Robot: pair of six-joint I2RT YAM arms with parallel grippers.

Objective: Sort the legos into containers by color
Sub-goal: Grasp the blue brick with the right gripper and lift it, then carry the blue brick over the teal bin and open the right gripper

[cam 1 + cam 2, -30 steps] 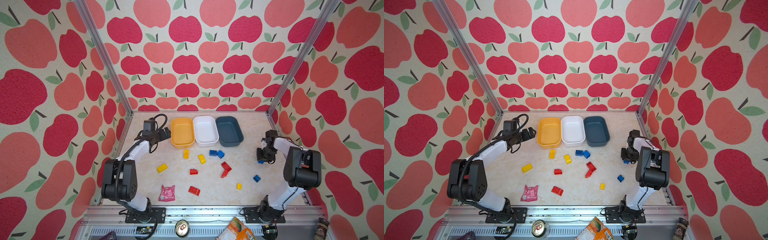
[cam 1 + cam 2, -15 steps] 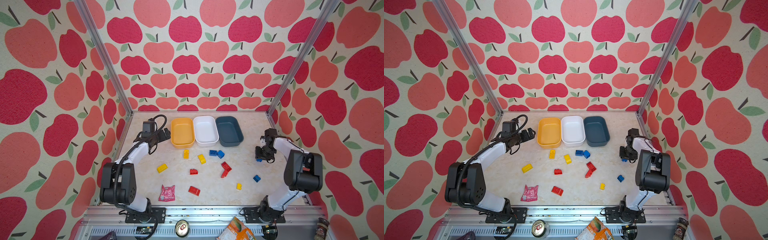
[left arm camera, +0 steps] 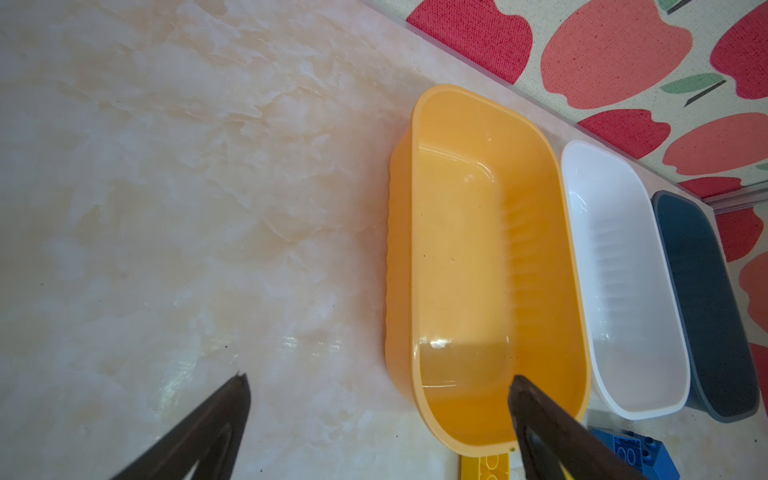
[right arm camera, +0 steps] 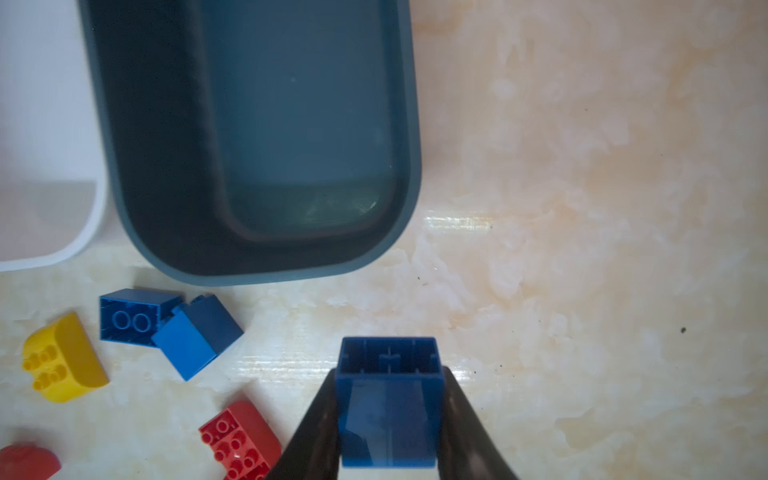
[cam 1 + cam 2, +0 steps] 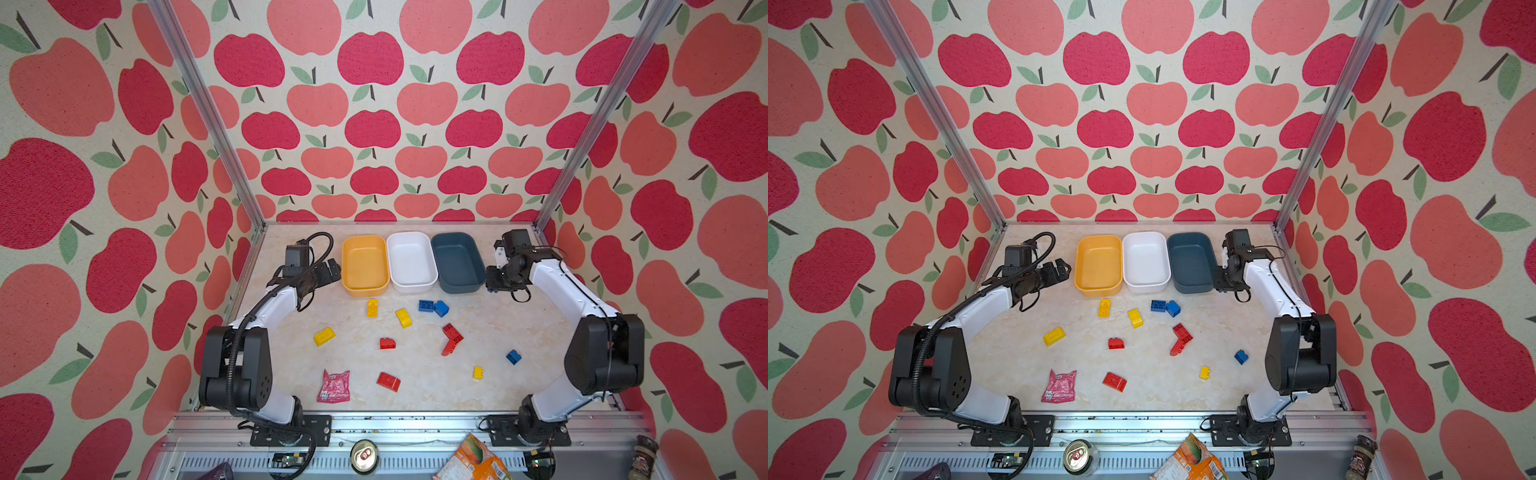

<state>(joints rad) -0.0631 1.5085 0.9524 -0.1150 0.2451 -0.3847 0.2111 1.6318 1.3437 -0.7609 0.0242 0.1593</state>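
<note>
Right wrist view: the right gripper [image 4: 390, 372] is clenched on a small blue plastic brick [image 4: 388, 419], with one finger on each side wall and the brick's hollow underside facing out past the fingertips. The dark blue-grey rounded-rectangle plastic tub [image 4: 409, 124] lies ahead of this gripper and off toward the side where the white plastic tub [image 4: 97, 195] stands. The brick is therefore not over the opening. It hangs above the bare marbled table [image 4: 582, 208], just outside the tub's near corner. In both top views this gripper sits just beside that corner, on the side away from the white tub, and the tub's long axis runs away from it toward the back wall. The drop appears to need only a short carry forward and inward across the rim, and the right arm is by far the nearer one to this tub. Two loose blue bricks [image 4: 166, 328], touching each other, lie on the table inward of the gripper, just beside the tub's near short wall. The left gripper [image 3: 378, 380] is spread wide and holds nothing. It hovers at the near end of the yellow-orange plastic tub [image 3: 399, 249], beside its outer long wall, with a yellow studded brick [image 3: 486, 467] on the table close to one fingertip.
</note>
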